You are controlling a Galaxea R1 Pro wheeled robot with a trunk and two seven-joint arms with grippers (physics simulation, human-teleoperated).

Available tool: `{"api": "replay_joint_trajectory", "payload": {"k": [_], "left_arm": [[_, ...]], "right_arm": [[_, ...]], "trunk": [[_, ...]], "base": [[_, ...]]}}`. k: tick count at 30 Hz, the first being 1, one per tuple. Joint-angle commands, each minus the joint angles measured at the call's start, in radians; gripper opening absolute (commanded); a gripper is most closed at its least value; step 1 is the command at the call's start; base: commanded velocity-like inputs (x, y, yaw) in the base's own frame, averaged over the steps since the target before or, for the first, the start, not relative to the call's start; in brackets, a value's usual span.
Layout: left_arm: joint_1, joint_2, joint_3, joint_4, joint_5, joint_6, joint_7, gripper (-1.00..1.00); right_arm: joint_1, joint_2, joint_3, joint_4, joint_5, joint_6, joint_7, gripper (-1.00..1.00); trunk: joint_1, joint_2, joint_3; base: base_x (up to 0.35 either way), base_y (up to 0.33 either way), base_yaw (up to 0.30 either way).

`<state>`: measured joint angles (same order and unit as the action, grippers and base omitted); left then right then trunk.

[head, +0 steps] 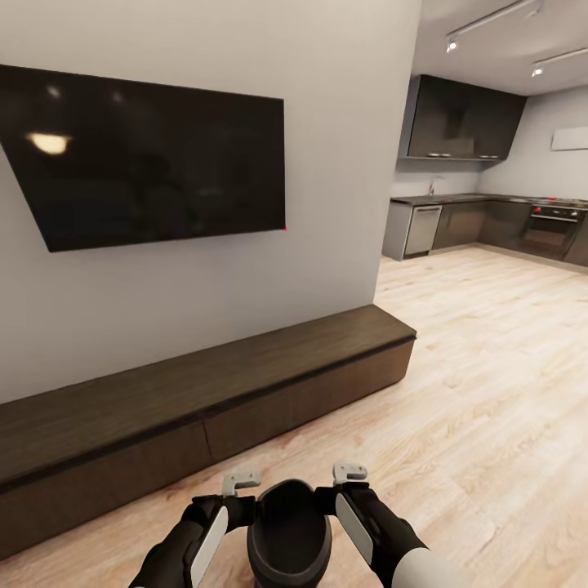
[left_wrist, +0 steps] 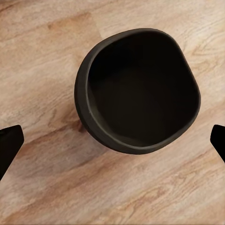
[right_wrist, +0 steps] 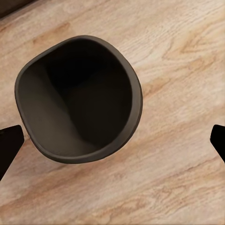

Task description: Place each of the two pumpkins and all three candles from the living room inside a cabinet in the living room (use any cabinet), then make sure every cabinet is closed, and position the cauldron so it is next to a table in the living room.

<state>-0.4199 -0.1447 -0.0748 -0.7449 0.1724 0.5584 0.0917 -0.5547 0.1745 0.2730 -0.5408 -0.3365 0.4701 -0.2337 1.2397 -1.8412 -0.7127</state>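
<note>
Wood floor [left_wrist: 42, 56] surrounds the cauldron [left_wrist: 140, 91]; head view adds the cabinet [head: 204, 392].

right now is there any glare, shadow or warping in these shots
Head view: a soft lamp reflection glows on the dark tv screen, ceiling spotlights shine brightly, and the tv's edges slant as if stretched by a wide lens. Left wrist view: the black pot has a dim interior and a faint shadow on the wood floor. Right wrist view: the pot's inside is lit unevenly.
</note>
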Motion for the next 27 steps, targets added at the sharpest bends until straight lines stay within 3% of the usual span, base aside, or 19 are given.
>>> {"api": "replay_joint_trajectory", "payload": {"k": [1,27], "left_arm": [[0.000,0.001,-0.003,-0.002,0.010,0.004,0.010,1.00],[0.000,0.002,-0.003,-0.002,0.010,-0.002,-0.001,1.00]], "right_arm": [[-0.001,0.000,0.003,-0.002,-0.009,0.003,-0.008,1.00],[-0.001,0.000,0.003,-0.002,-0.007,-0.005,0.018,1.00]], "trunk": [[0.004,-0.008,-0.004],[0.104,-0.190,-0.086]], "base": [[0.000,0.000,0.000],[0.000,0.000,0.000]]}}
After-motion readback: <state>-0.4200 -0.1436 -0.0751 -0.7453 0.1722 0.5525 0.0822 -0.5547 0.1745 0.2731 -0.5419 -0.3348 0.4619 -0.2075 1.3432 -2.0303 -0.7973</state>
